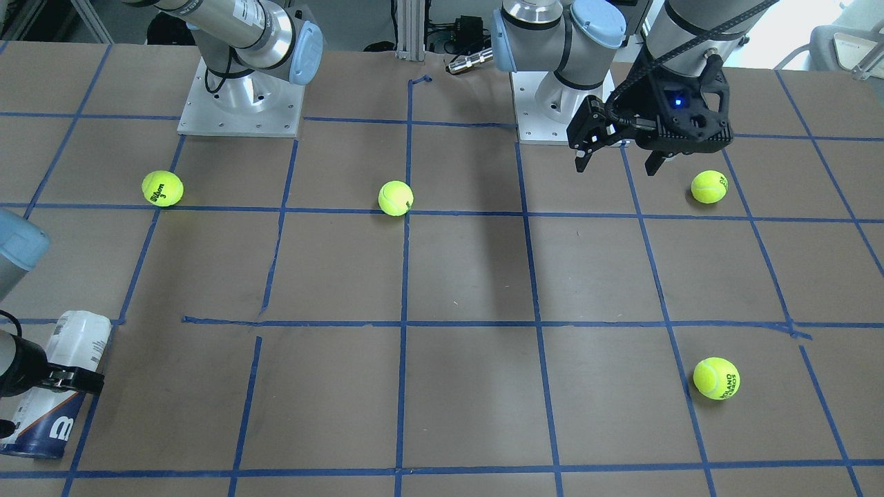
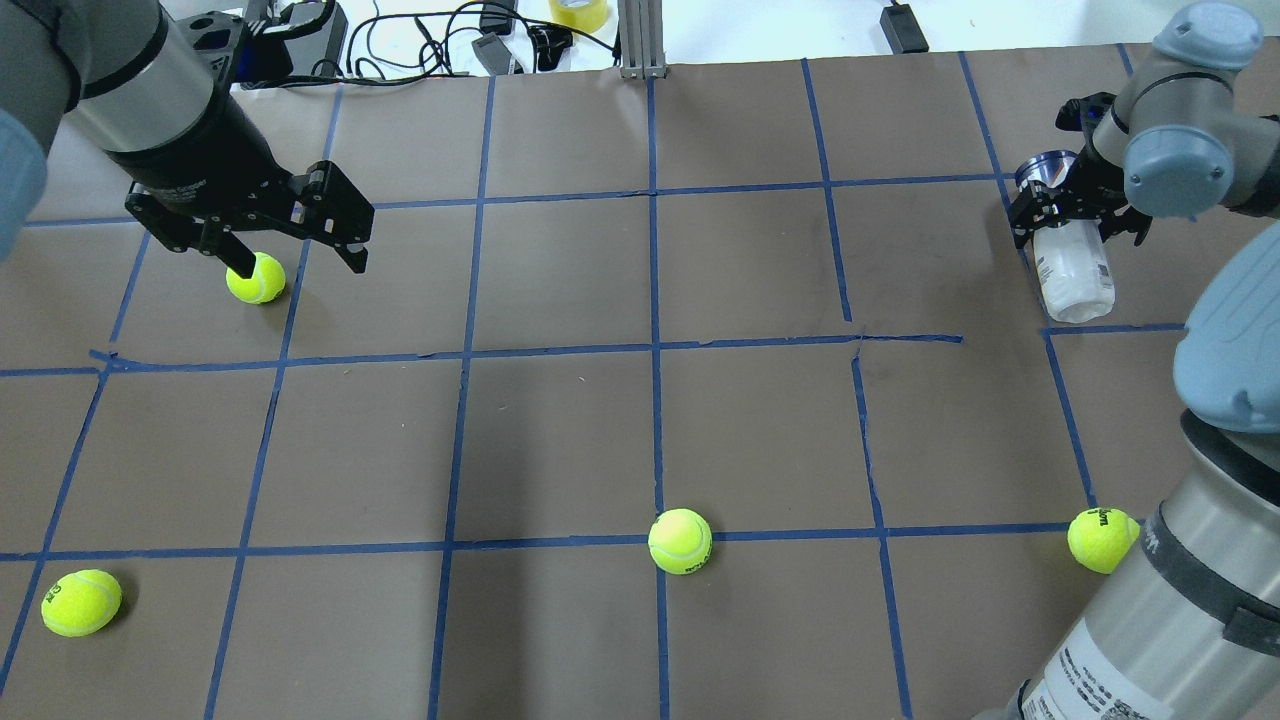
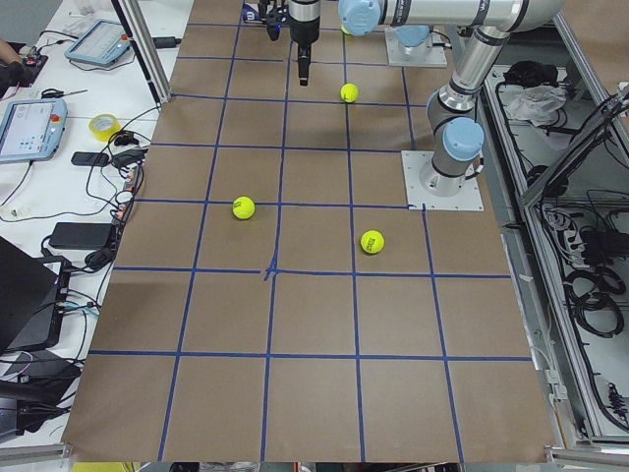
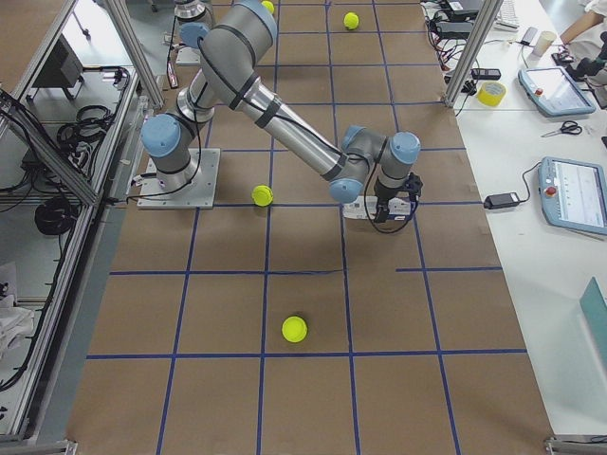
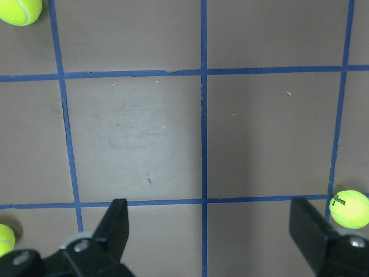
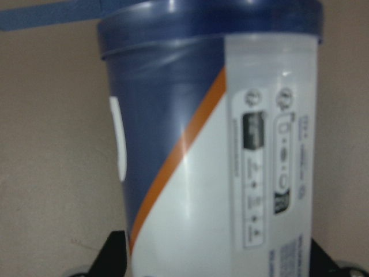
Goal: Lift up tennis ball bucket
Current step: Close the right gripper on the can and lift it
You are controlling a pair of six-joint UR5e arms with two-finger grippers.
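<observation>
The tennis ball bucket is a slim white and navy can that lies at the table's far right in the overhead view. In the front-facing view it is at the bottom left. My right gripper straddles its middle. In the right wrist view the can fills the frame, with a finger at each side, but the gripper is open, not shut on it. The can is on the table. My left gripper is open and empty, hovering beside a tennis ball.
Other tennis balls lie at the front left, front middle and front right by my right arm's base. Blue tape lines grid the brown table. Cables and devices sit beyond the far edge.
</observation>
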